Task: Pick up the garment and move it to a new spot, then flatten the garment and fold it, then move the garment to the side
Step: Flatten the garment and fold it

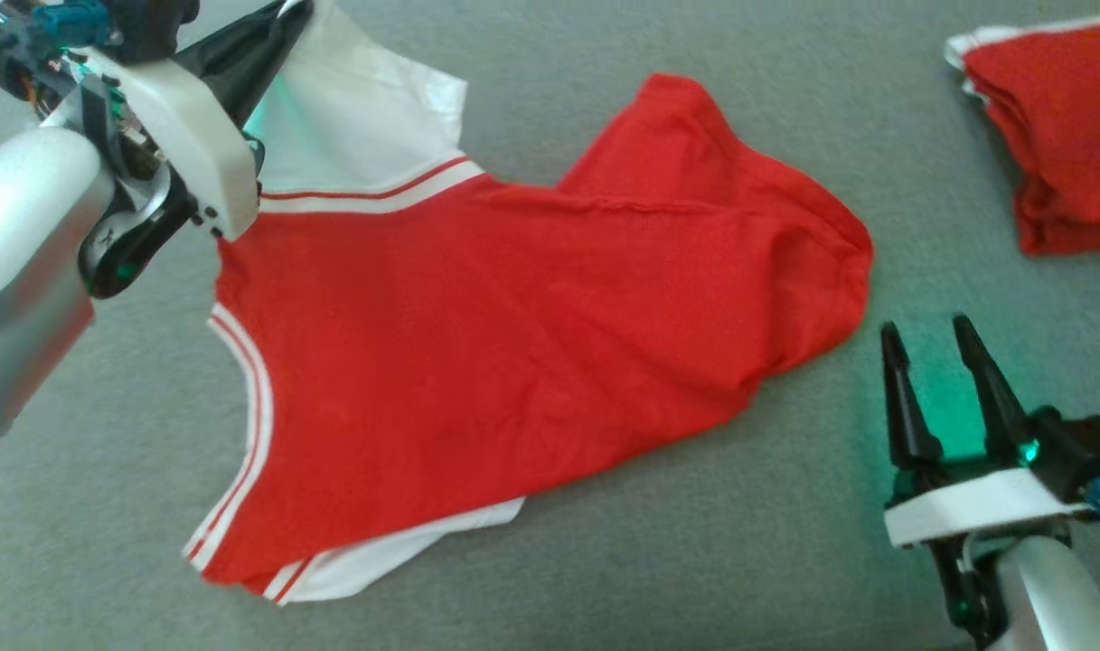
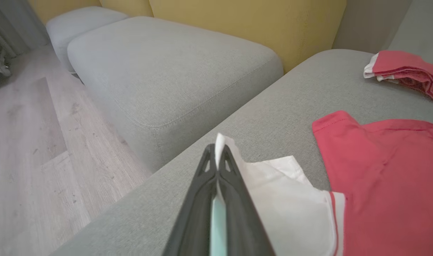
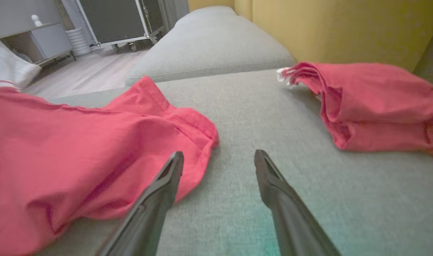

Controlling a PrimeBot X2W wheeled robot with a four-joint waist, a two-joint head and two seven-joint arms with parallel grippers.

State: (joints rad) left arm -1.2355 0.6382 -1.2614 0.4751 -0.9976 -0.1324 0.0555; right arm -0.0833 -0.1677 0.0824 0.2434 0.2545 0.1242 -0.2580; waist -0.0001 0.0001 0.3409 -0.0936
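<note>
A red garment (image 1: 513, 325) with white sleeves and striped trim lies spread on the grey cushion (image 1: 604, 561), its body creased toward the right. My left gripper (image 1: 287, 11) at the top left is shut on the edge of its white sleeve (image 1: 351, 117); in the left wrist view (image 2: 217, 153) the white cloth (image 2: 284, 199) sticks out between the closed fingers. My right gripper (image 1: 927, 339) stands open just right of the garment's hem (image 3: 188, 124), fingers (image 3: 173, 167) apart over bare cushion, holding nothing.
A second red garment (image 1: 1056, 127), folded, lies at the far right of the cushion (image 3: 373, 106). Another grey cushion (image 2: 166, 67) and a yellow backrest (image 2: 244, 21) stand beyond. Wooden floor (image 2: 31, 149) lies past the cushion's left edge.
</note>
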